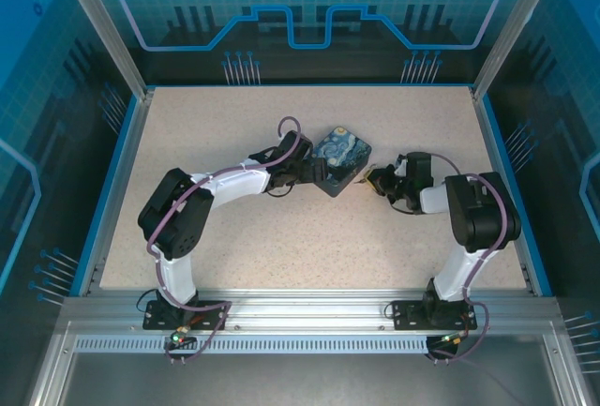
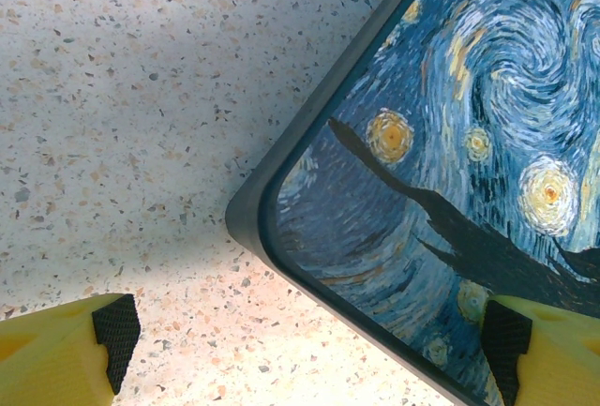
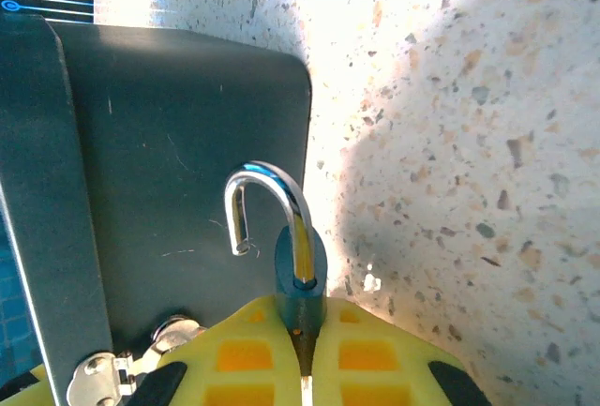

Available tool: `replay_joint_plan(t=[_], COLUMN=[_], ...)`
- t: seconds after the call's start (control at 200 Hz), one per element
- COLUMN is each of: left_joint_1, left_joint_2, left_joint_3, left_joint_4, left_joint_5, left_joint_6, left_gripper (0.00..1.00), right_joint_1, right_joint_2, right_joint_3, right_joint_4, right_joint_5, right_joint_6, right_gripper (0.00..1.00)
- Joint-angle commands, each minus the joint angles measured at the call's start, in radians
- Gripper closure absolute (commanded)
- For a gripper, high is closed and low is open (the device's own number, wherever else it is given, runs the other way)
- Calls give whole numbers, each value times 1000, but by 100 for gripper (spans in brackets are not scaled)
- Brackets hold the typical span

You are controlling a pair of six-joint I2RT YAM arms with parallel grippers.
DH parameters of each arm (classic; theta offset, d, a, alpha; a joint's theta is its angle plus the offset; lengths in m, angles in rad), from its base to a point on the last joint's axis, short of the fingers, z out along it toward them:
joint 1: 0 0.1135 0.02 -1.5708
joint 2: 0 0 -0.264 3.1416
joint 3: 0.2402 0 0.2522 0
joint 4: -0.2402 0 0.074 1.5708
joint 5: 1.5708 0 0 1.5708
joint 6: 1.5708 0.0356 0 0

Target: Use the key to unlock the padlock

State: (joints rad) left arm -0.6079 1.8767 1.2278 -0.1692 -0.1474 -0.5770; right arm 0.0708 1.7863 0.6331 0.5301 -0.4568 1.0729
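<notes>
Mia: What is the right gripper (image 3: 300, 320) doing?

Ben: Its two yellow fingers are pinched tight on the bottom of the lock (image 3: 300, 270). The lock is blue and stands straight up out of them.

Mia: Is the lock open?

Ben: Yes. Its shiny hoop (image 3: 267, 195) is up, and one end hangs free in the air.

Mia: What is under the lock?

Ben: A thin dark bit (image 3: 299, 338) sits in the crack between the fingers. I cannot tell what it is.

Mia: Where is the lock?

Ben: Just beside the dark grey side of the box (image 3: 178, 162), near a corner. A silver clasp (image 3: 98, 376) on the box is close to the fingers too.

Mia: And the left gripper (image 2: 307, 336)?

Ben: It is spread wide and holds nothing. One of its black pads (image 2: 114, 336) is over the table (image 2: 141, 97). The other is over the box's swirly blue and yellow top. A corner of the box lies between them. I cannot tell if a pad touches it.

Mia: What do you see from above?

Ben: The box lies near the middle of the table. The left gripper is at its left side and the right gripper is at its right.
</notes>
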Motion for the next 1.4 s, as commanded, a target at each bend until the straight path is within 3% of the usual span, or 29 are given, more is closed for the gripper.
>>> replay_joint_plan(t=[0.0, 0.36, 0.565, 0.695, 0.78, 0.9, 1.106, 1.261, 1.391], left_joint_1=[-1, 0, 2, 6, 13, 30, 78, 122, 138], left_joint_2=[59, -9, -89, -164, -225, -334, -517, -637, -739], left_joint_3=[-25, 11, 29, 22, 3, -39, -113, -201, -322], left_joint_4=[-154, -186, -222, -244, -248, -242, -244, -206, -84], left_joint_5=[-20, 15, 18, 11, 9, 2, -99, -220, -354], left_joint_6=[15, 37, 37, 37, 33, 25, 31, 64, 150], left_gripper=[5, 1, 1, 1, 1, 1, 1, 1, 1], right_joint_1=[-8, -28, -71, -116, -146, -158, -170, -172, -170], right_joint_2=[-63, -266, -344, -395, -454, -602, -815, -790, -784], right_joint_3=[-3, -94, -141, -167, -183, -186, -72, 50, 70], right_joint_4=[-56, -384, -470, -532, -583, -693, -921, -1028, -1004], right_joint_5=[-5, 70, 70, 59, 51, 85, 192, 316, 504], right_joint_6=[-38, -145, -167, -186, -186, -198, -294, -371, -380], right_gripper=[100, 100, 83, 60, 31, 1, 0, 0, 0])
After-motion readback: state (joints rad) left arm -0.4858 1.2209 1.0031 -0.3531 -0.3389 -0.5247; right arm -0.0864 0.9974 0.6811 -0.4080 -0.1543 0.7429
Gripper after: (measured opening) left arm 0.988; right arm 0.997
